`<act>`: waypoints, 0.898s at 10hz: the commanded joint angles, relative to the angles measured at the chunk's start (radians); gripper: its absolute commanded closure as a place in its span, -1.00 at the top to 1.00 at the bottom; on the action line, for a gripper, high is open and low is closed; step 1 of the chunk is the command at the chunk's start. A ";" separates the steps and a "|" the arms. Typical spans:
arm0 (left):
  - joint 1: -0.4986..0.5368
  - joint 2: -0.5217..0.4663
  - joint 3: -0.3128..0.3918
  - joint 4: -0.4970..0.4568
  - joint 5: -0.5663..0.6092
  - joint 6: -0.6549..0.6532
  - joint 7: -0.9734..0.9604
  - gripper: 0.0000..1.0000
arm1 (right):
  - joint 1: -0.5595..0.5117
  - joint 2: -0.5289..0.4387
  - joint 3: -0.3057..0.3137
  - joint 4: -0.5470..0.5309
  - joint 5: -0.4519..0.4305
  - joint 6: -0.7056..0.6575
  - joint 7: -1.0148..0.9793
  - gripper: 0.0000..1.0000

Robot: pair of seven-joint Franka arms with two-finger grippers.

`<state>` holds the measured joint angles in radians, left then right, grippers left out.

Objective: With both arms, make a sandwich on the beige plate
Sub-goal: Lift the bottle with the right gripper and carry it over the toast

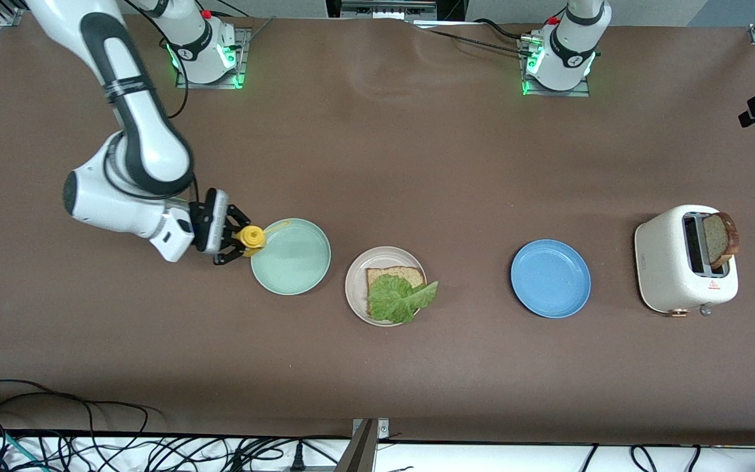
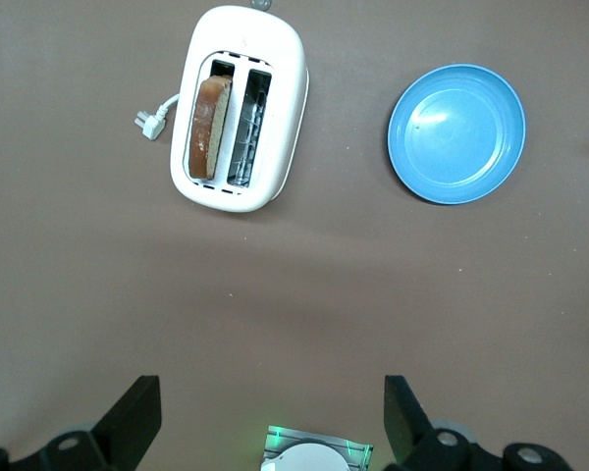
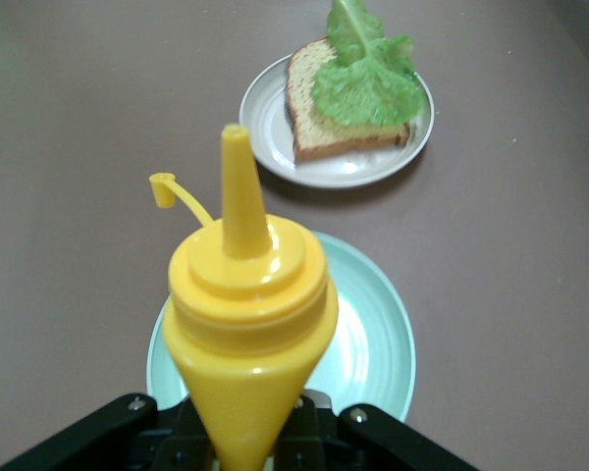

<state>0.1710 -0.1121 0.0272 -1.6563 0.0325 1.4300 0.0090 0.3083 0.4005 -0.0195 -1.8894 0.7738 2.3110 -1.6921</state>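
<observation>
1. right gripper (image 1: 238, 244) clamped on yellow squeeze bottle (image 1: 251, 236), held nearly upright at the mint-green plate (image 1: 291, 256) rim, nozzle aimed toward the beige plate (image 1: 358, 275)
2. beige plate just beside the mint-green plate, toward left arm's end; holds bread slice (image 1: 392, 275) with lettuce leaf (image 1: 401, 298) on top
3. bare table between, path clear
4. left gripper (image 2: 273, 417) wide open, empty, waits high over table near toaster (image 2: 240, 107); second slice (image 2: 207, 126) in its slot

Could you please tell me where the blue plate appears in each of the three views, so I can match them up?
Front view: the blue plate lies on the table between the beige plate and the toaster.
Left wrist view: the blue plate lies beside the toaster.
Right wrist view: not in it.
Shared landmark: the toaster, with a bread slice standing in one slot.
</observation>
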 commanded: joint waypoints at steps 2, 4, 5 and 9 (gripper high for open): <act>0.005 0.005 -0.001 0.020 -0.020 -0.008 0.011 1.00 | 0.141 0.107 -0.004 0.188 -0.355 0.036 0.416 -1.00; 0.005 0.005 -0.001 0.020 -0.026 -0.008 0.011 1.00 | 0.207 0.184 0.001 0.271 -0.659 0.034 0.698 -1.00; 0.007 0.005 -0.001 0.020 -0.026 -0.008 0.011 1.00 | 0.240 0.225 0.015 0.312 -0.779 0.027 0.798 -1.00; 0.013 0.005 -0.001 0.024 -0.026 -0.010 0.011 1.00 | 0.343 0.369 0.021 0.470 -1.129 -0.103 1.089 -1.00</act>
<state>0.1741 -0.1120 0.0277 -1.6544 0.0298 1.4300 0.0090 0.6315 0.7018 0.0029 -1.5400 -0.2855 2.2996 -0.6590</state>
